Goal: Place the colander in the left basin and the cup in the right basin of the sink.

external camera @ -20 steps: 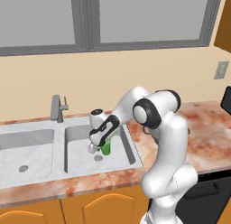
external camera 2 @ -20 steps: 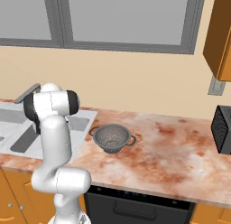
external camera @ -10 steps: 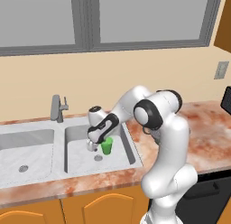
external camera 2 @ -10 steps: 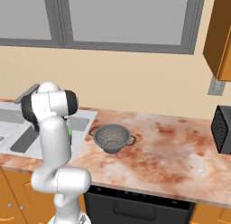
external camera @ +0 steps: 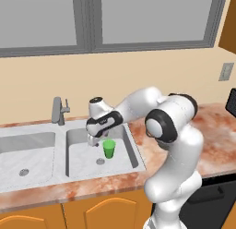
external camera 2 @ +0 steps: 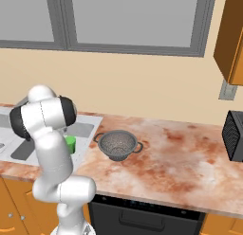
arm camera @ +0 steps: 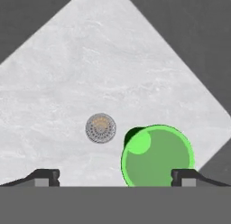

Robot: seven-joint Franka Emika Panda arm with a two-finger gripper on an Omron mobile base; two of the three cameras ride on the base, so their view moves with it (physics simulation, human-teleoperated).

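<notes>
The green cup [external camera: 109,148] stands upright on the floor of the right basin [external camera: 80,158], beside the round drain [arm camera: 100,128]. My gripper [external camera: 93,141] hangs open just above and to the left of it, holding nothing. From the hand, the cup [arm camera: 157,156] sits below, close to the right fingertip [arm camera: 184,176], with the gripper [arm camera: 113,178] spread wide. The dark grey colander [external camera 2: 117,144] rests on the counter to the right of the sink [external camera: 138,164]. The left basin [external camera: 32,152] holds nothing. The cup [external camera 2: 70,143] also peeks out behind the arm.
The grey faucet [external camera: 57,111] stands at the sink's middle back edge. A dark appliance [external camera 2: 233,135] sits at the counter's far right, under a wall outlet [external camera 2: 227,89]. Marbled counter [external camera 2: 180,158] stretches between colander and appliance.
The cup still stands on the right basin's floor. The hand has drawn slightly up and left of it.
</notes>
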